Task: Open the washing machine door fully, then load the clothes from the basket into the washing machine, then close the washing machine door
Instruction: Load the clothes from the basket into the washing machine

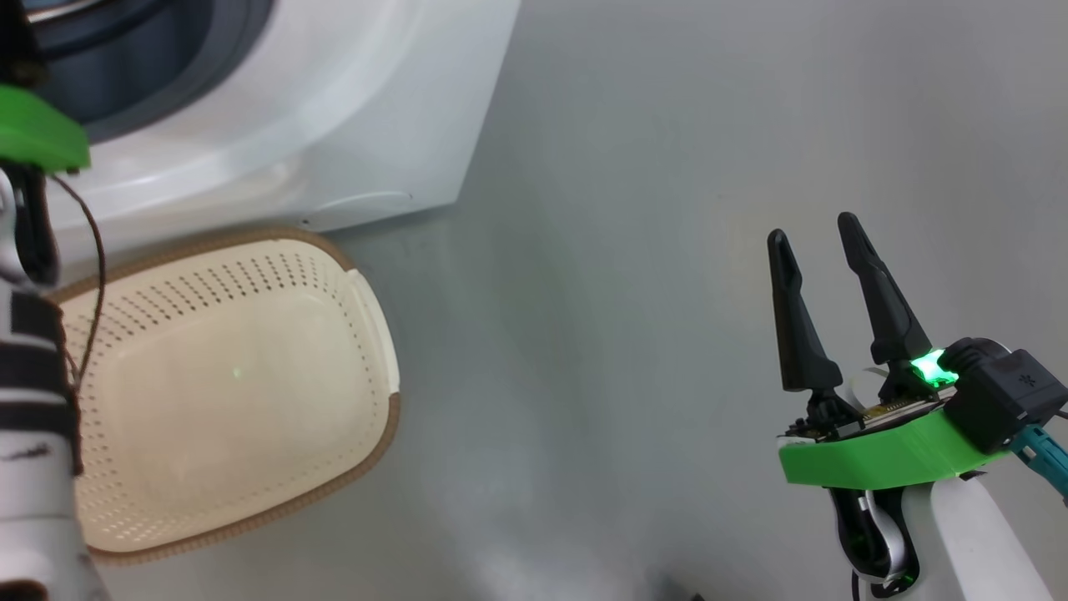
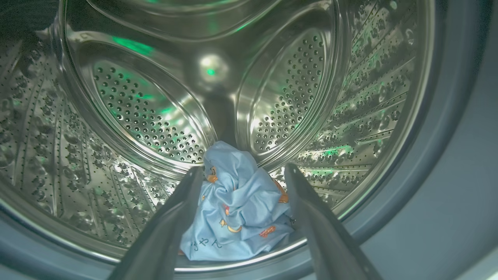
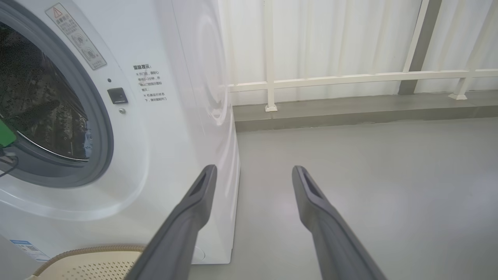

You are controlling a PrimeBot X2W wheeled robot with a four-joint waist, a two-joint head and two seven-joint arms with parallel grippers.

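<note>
The left gripper [image 2: 243, 168] reaches inside the washing machine [image 1: 334, 100], jaws spread wide and holding nothing. The clothes [image 2: 237, 210] lie bunched low in the drum [image 2: 148, 105], just inside the gasket [image 2: 447, 136]. The basket [image 1: 394, 417], at the machine's foot, looks bare, so loading seems done. Best now to draw the left gripper straight out, jaws apart so no fabric snags, and check the bundle sits clear of the gasket before closing the washing machine door. The right gripper [image 1: 811, 227], also open, hovers right of the machine.

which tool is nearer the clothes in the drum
Left. The left tool reaches into the washing machine toward the clothes; the right tool hovers over floor outside it.
</note>
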